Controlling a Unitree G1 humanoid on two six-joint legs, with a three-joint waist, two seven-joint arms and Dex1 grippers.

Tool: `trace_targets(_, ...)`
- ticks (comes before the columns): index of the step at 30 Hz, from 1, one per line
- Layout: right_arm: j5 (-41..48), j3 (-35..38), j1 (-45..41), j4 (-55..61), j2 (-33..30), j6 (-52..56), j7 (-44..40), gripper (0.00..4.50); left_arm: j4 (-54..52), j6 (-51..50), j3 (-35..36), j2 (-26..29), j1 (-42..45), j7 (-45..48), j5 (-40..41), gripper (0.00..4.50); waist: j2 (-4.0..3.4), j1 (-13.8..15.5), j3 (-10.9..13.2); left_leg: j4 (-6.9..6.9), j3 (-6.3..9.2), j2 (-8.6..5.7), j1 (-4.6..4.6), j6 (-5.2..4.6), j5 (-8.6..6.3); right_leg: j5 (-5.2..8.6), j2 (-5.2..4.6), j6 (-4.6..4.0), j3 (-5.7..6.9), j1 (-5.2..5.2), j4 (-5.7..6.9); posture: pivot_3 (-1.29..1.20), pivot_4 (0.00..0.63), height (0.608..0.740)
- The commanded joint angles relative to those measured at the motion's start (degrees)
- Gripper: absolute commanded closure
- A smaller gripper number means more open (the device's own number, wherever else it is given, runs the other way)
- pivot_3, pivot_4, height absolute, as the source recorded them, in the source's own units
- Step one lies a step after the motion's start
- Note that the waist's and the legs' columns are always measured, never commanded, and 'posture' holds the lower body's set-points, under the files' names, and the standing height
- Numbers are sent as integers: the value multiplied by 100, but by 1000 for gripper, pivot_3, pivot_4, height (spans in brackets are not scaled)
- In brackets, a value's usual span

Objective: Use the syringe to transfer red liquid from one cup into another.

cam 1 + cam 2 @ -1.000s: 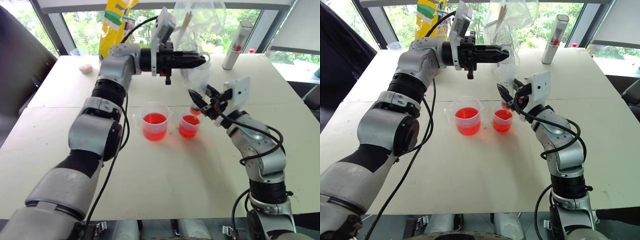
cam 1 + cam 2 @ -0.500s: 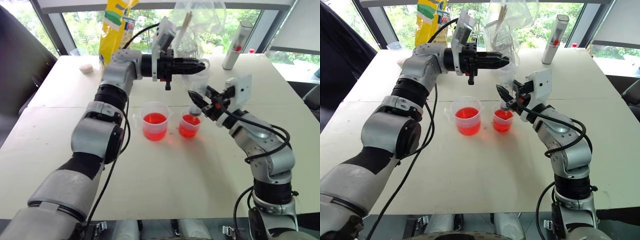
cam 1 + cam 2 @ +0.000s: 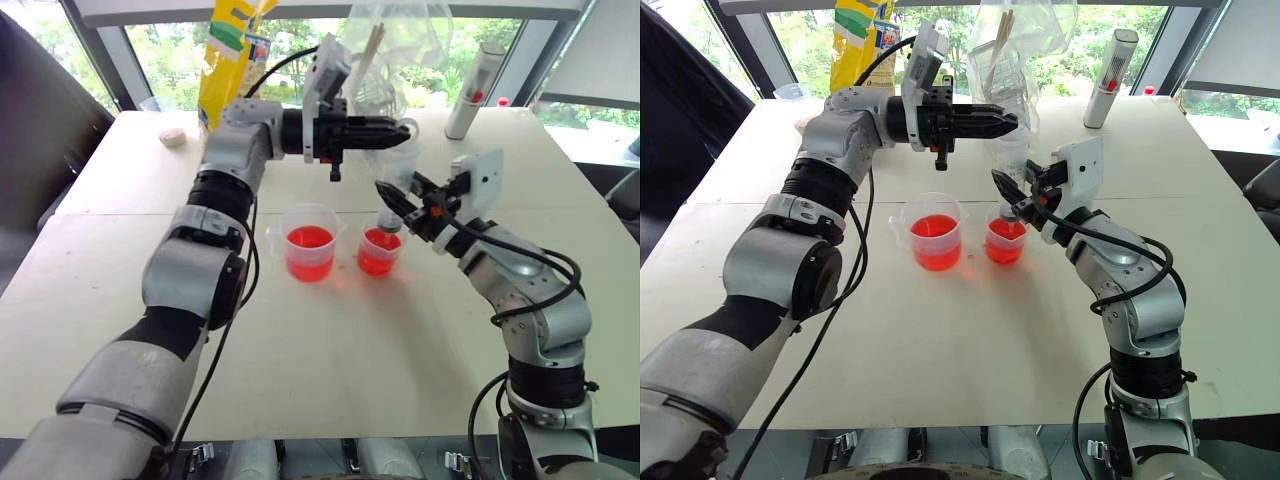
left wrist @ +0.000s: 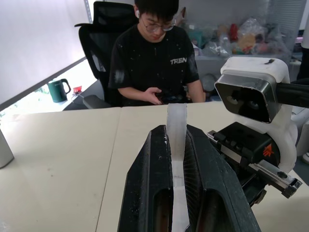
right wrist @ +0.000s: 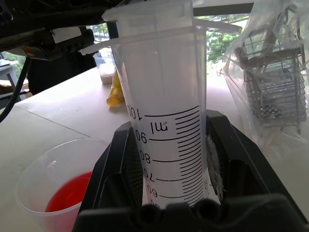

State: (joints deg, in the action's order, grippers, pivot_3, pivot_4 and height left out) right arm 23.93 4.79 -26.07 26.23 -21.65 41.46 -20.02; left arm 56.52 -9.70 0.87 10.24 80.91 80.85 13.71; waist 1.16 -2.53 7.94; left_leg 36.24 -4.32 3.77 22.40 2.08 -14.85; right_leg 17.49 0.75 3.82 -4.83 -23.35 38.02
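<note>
The clear syringe (image 3: pixel 399 165) stands upright with its lower end over the smaller handleless cup (image 3: pixel 377 255), which holds red liquid (image 3: pixel 376 262). My right gripper (image 3: pixel 398 192) is shut on the syringe's barrel (image 5: pixel 166 111), where the printed scale marks show. My left gripper (image 3: pixel 401 127) points sideways above it and is shut on the pale plunger top (image 4: pixel 176 123). The larger handled cup (image 3: pixel 309 240), also with red liquid in it, stands just left of the smaller cup.
At the far edge of the table (image 3: pixel 330 340) are a yellow bag (image 3: pixel 233 50), a clear plastic bag over a wire rack (image 3: pixel 400 40) and a grey-white tube with a red spot (image 3: pixel 474 92). A small white lump (image 3: pixel 173 137) lies far left. A person (image 4: pixel 154 58) sits behind the table.
The red seen at the syringe's lower end a second ago no longer shows. My left gripper has moved down a little, and both grippers have kept their grips.
</note>
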Motion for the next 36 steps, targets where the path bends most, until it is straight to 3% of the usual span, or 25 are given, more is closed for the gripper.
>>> trace_targets(1,210,158,-380,539,52,-265,-5,3112,-69,-64,-52,111,59,-69,-83,3639,0,-6,0,0,0,0,0,0,0,0,0,0,0,0,0,0,150,739)
trace_targets(6,221,120,-343,514,91,-264,-17,3112,-159,-279,172,284,136,-216,130,1386,0,2,0,0,1,1,-1,0,0,0,1,0,1,0,1,0,150,739)
trace_targets(8,238,105,-317,507,103,-264,-12,3112,-250,-345,240,353,113,-242,193,256,0,3,0,0,1,1,0,0,0,0,1,0,1,0,0,0,150,739)
trace_targets(9,249,99,-301,500,112,-266,-8,3112,-292,-390,291,401,108,-273,235,112,0,4,0,0,0,1,1,0,0,0,1,0,1,0,0,0,150,739)
trace_targets(19,272,89,-140,396,94,-366,0,3112,-1704,-1236,261,1295,-720,-208,444,112,-2,-14,-1,0,-1,7,-7,1,1,0,4,0,-2,-1,12,0,150,739)
trace_targets(26,501,314,-432,336,36,-151,54,3112,-2901,-1868,157,1563,-1559,-367,565,112,-2,19,-1,8,-2,6,0,1,1,0,-8,0,1,3,9,0,150,739)
trace_targets(30,1178,791,-1224,183,-160,837,308,3112,-3394,-2011,30,1618,-1867,-427,606,112,-3,1,0,10,-3,5,-1,1,1,0,-11,0,0,3,11,0,150,739)
trace_targets(36,1482,1074,-2963,-1180,-1040,3328,682,3112,-3754,-2091,-74,1549,-2087,-569,726,112,-4,4,-1,5,-6,6,-6,1,1,0,-13,-2,-2,2,11,0,150,739)
